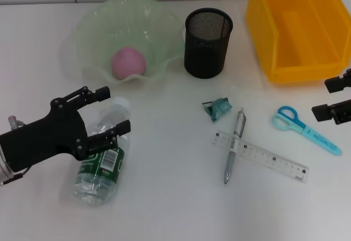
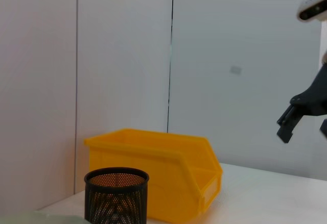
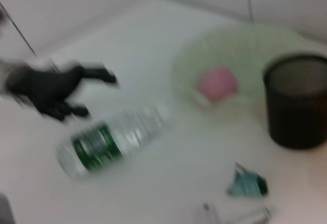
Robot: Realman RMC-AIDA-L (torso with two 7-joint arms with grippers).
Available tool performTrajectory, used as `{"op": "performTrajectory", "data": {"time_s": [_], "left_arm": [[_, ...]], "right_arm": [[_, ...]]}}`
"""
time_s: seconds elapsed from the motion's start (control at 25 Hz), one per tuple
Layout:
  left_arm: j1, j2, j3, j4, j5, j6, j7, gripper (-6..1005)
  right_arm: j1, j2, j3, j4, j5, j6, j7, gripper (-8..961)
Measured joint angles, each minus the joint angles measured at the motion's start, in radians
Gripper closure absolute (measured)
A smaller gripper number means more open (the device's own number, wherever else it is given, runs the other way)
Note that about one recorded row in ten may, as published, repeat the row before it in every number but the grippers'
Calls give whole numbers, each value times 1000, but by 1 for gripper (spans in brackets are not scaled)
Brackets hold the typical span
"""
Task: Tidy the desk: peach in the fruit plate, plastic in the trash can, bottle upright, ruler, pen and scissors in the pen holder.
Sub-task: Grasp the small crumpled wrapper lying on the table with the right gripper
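Observation:
The clear bottle point(image 1: 103, 161) with a green label lies on its side at the front left. My left gripper point(image 1: 112, 110) hovers open over its neck end; in the right wrist view the left gripper point(image 3: 99, 95) stands apart from the bottle point(image 3: 110, 141). A pink peach point(image 1: 129, 62) rests in the green wavy fruit plate point(image 1: 90, 29). The black mesh pen holder point(image 1: 208, 42) stands beside the plate. A teal scrap of plastic point(image 1: 219, 109), a grey pen point(image 1: 235, 145) across a clear ruler point(image 1: 262, 156), and blue scissors point(image 1: 301, 128) lie at centre right. My right gripper point(image 1: 322, 98) is open at the right edge, just beyond the scissors.
A yellow bin point(image 1: 299, 27) stands at the back right, next to the pen holder. Bare white table lies between the bottle and the pen. A white wall runs behind the desk.

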Motion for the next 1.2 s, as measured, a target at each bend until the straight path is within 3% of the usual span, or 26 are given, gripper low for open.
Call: {"op": "performTrajectory", "data": {"time_s": [0.12,0.2,0.32,0.56,0.88,1.2], "left_arm": [[1,0,0,0,0,3,0,182],[-4,1,0,-2,7,6,-4,182],[-8,1,0,-3,13,5,-7,182],[-9,1,0,-4,14,1,-8,182],[-10,1,0,-4,14,-1,-8,181],[-9,-2,0,-8,24,-1,-7,183]], "right_arm": [[53,2,-172,-64,-125,52,179,147],[71,2,-206,-58,-155,80,237,148],[117,2,-297,14,-198,174,359,149],[142,4,-430,139,-221,350,436,152],[207,8,-540,338,-219,534,466,157],[235,11,-651,423,-217,648,478,161]]}}
